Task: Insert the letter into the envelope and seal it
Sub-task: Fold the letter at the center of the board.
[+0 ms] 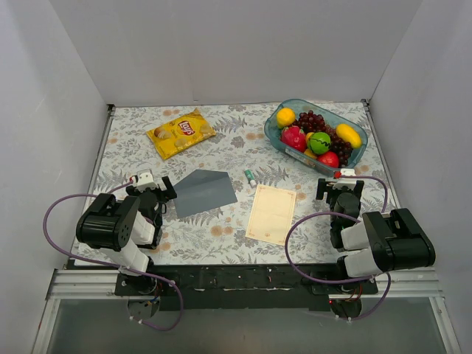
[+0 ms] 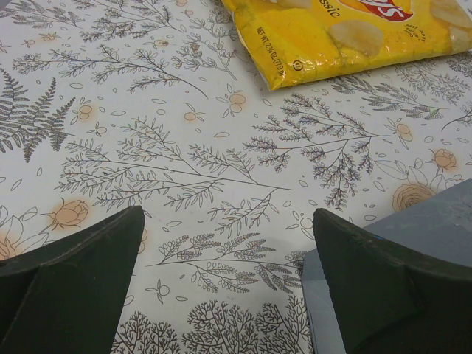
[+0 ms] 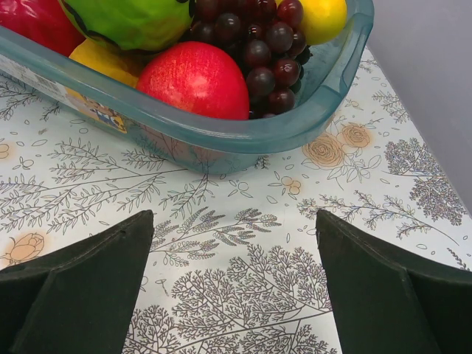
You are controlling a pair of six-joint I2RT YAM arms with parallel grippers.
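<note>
Down at the near edge, a metal rail [image 1: 243, 280] carries both arm bases, purple cables looping off each. The table [image 1: 214, 155] ahead wears a cloth printed with ferns and small orange flowers, flat right out to its borders.

Left gripper [image 1: 157, 195] sits low over the cloth, fingers spread wide with only printed cloth between them in its wrist view [image 2: 228, 243]. The envelope [image 1: 204, 192] lies just to its right, grey-blue and flat. One corner [image 2: 442, 221] shows right beside the right-hand finger, though whether they touch I cannot tell.

Right gripper [image 1: 340, 190] is the same story — fingers wide apart over bare cloth [image 3: 234, 243], holding nothing, close to the right border of the table.

Between the two arms, slightly right of centre, the letter [image 1: 271, 214] lies flat and a little tilted, cream with a thin border line. It is outside the envelope, a strip of cloth between them. Bare cloth also separates the letter from the right gripper.

Just past the letter's far left corner there is a small white stick with a green end [image 1: 251, 177], lying near the envelope's right corner.

Further out, a yellow crisp bag [image 1: 181, 133] lies at an angle on the far left, well apart from the envelope and seen across open cloth in the left wrist view [image 2: 346, 37]. Far right, a clear teal tub [image 1: 274, 136] of fruit — grapes, red apple, green and yellow pieces — sits just beyond the right gripper, its rim [image 3: 243, 136] filling the top of that wrist view.

Plain white walls [image 1: 221, 51] close the table in on the left, back and right.
</note>
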